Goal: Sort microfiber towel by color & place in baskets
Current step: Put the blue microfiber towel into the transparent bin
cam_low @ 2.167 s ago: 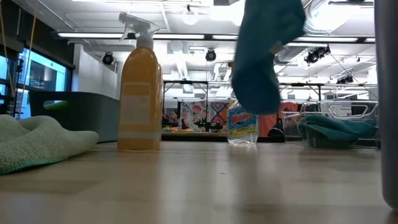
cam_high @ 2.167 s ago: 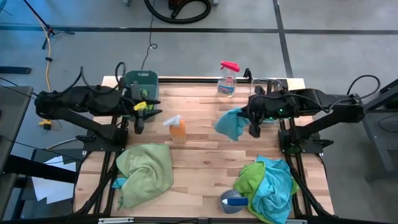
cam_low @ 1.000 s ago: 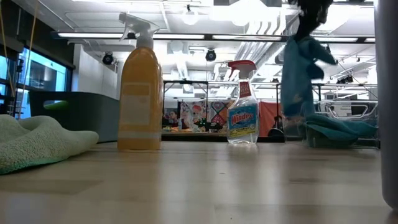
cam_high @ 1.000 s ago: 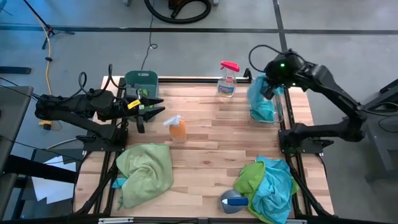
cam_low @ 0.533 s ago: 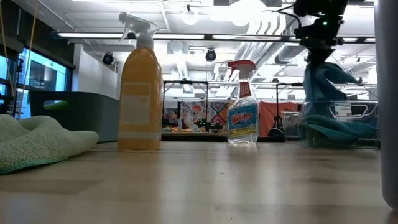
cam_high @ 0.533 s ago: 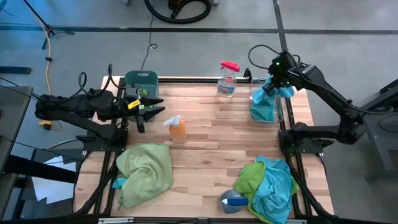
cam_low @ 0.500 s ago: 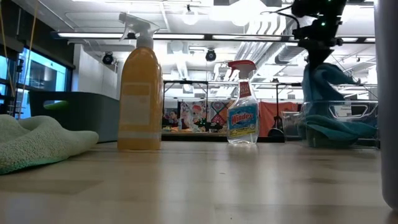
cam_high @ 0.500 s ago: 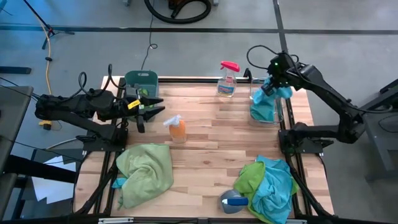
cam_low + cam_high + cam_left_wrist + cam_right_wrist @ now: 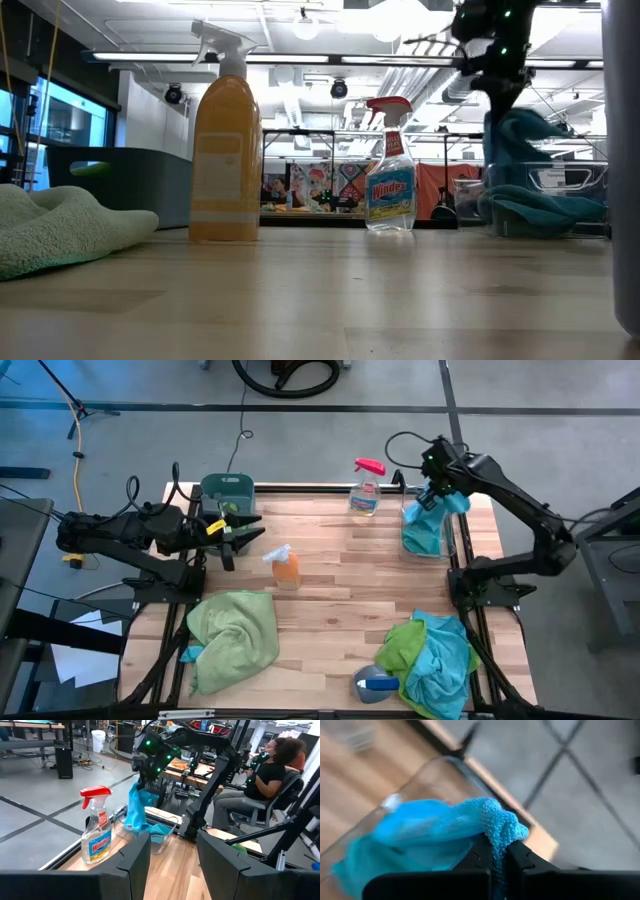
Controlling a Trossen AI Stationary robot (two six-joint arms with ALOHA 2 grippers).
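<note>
My right gripper is shut on a blue towel above the clear basket at the table's far right. The towel hangs into that basket, its lower part bunched inside on another blue towel. The dark teal-green basket stands at the far left, something green inside it. My left gripper is open and empty beside that basket. A green towel lies at the near left. A heap of green and blue towels lies at the near right. My right gripper pinches a bunched fold at the blue towel's upper end between its two fingers. The fingers come from above, slanting down. The towel hangs below them, its lower part resting in the clear basket.
An orange spray bottle stands mid-table and a Windex bottle at the far edge. A blue-capped object lies by the near heap. A seated person shows beyond the table's right side.
My right gripper has gone down and toward the far edge over the clear basket, still shut on the blue towel. The towel, which hung long above the open table, now has its lower part gathered inside the basket.
</note>
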